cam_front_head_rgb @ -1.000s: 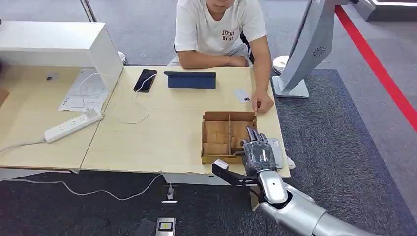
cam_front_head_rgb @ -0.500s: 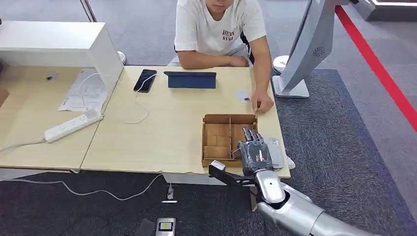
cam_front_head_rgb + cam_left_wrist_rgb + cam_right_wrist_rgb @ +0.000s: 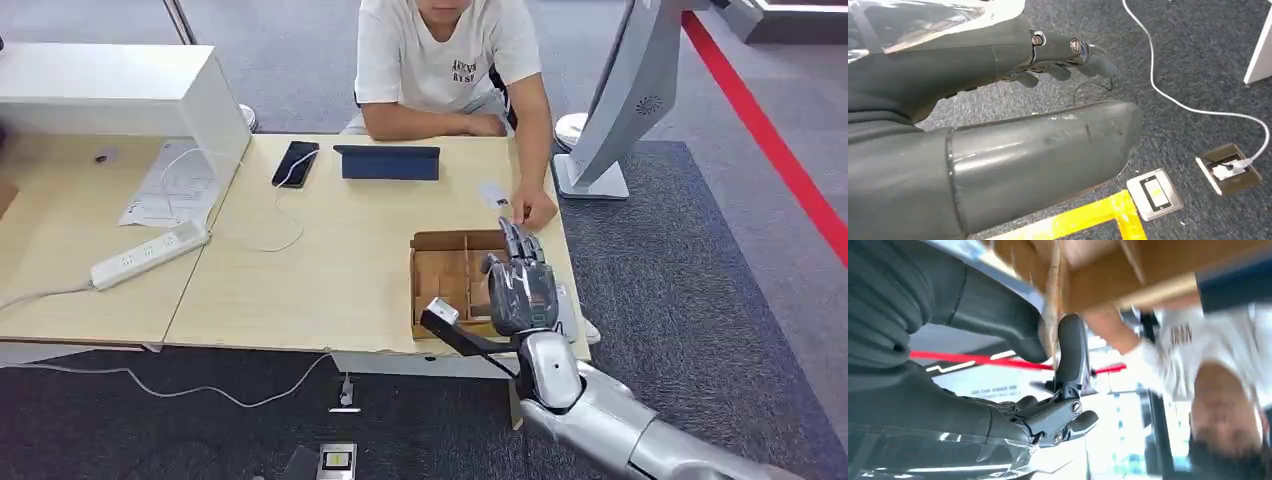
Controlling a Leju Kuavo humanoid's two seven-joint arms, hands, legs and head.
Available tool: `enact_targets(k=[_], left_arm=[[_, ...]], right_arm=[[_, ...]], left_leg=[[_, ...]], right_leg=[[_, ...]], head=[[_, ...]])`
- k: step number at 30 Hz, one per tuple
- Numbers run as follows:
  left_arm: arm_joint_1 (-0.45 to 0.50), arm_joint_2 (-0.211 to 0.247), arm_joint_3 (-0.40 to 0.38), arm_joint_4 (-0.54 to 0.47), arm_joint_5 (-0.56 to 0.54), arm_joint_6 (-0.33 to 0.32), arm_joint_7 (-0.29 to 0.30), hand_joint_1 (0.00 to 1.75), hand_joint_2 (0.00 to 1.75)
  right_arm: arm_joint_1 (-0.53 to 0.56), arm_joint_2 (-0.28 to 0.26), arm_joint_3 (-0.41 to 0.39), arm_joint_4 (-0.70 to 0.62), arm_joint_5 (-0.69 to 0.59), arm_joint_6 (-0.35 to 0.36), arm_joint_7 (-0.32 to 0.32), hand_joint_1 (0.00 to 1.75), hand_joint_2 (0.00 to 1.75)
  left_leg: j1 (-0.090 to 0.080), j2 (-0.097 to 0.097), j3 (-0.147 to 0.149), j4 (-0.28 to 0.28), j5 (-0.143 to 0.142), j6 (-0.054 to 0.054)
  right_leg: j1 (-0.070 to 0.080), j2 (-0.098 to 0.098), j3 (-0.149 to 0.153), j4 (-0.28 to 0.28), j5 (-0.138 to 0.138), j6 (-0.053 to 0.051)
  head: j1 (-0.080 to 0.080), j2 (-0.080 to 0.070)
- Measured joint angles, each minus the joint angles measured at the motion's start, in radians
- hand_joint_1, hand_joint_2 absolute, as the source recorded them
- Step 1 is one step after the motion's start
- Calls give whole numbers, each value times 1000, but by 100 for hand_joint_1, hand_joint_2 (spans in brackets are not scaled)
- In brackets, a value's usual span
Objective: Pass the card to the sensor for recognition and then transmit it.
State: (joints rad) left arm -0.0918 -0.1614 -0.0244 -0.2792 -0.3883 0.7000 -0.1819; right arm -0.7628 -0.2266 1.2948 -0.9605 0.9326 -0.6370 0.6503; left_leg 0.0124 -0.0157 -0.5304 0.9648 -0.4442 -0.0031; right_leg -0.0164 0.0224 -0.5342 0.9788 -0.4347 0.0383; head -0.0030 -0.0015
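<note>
Reaching over the table [image 3: 300, 270], my right hand [image 3: 522, 285] hovers above the compartmented box [image 3: 440, 285], fingers together, though whether they grip anything is unclear. Beyond my fingertips, beside the person's hand [image 3: 535, 210], lies a card [image 3: 493, 194]; if I already hold one, I should carry it forward to the sensor.

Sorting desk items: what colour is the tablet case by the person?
Dark navy blue tablet case, clearest in the head view.

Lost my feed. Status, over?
Left hand hanging, empty. Right hand above cardboard box, grip unclear. White card on table by person's hand.
</note>
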Motion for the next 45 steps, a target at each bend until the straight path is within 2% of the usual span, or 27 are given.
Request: enact_targets(k=[5, 13, 19, 21, 26, 35, 45], left_arm=[[-4, -6, 23, 0, -35, 0, 0, 0, 0], [-17, -12, 33, 0, -45, 0, -7, 0, 0], [-28, -14, 32, 2, 0, 0, -10, 0, 0], [-33, -14, 24, 2, 17, -2, 7, 0, 0], [-39, -11, -13, 1, 63, -8, 59, 0, 0], [-39, 1, -112, -8, 199, -2, 90, 0, 0], [-37, 14, -191, -18, 218, 0, 110, 0, 0]], right_arm=[[-48, -25, -32, -76, 95, -9, 41, 175, 175], [-70, -66, -98, -224, 153, 107, 42, 175, 175], [-116, -72, -91, -266, 38, 238, 42, 175, 175], [-142, -72, -84, -263, -46, 267, 42, 175, 175], [-229, -55, -64, -226, -131, 369, 42, 175, 175], [-321, 16, -20, -91, -211, 343, 42, 175, 175], [-343, 51, -5, 45, -220, 301, 42, 175, 175]], left_leg=[[0, 0, 0, 0, 0, 0], [0, 0, 0, 0, 0, 0], [0, 0, 0, 0, 1, 0], [0, 0, 0, 0, 1, 0], [0, 0, -1, 0, 1, 0], [0, -1, -1, 0, 1, 0], [0, 0, -1, 0, 1, 1]], right_leg=[[0, 0, 0, 0, 0, 0], [0, 0, 0, 0, 0, 0], [0, 0, 0, 0, 1, 0], [0, 0, 0, 0, 1, 0], [0, 0, 0, 0, 1, 0], [0, 0, -1, 1, 1, 0], [0, 0, 0, 0, 1, 0]], head=[[1, 0], [0, 0], [0, 0], [0, 0], [0, 0], [0, 0], [0, 0]])
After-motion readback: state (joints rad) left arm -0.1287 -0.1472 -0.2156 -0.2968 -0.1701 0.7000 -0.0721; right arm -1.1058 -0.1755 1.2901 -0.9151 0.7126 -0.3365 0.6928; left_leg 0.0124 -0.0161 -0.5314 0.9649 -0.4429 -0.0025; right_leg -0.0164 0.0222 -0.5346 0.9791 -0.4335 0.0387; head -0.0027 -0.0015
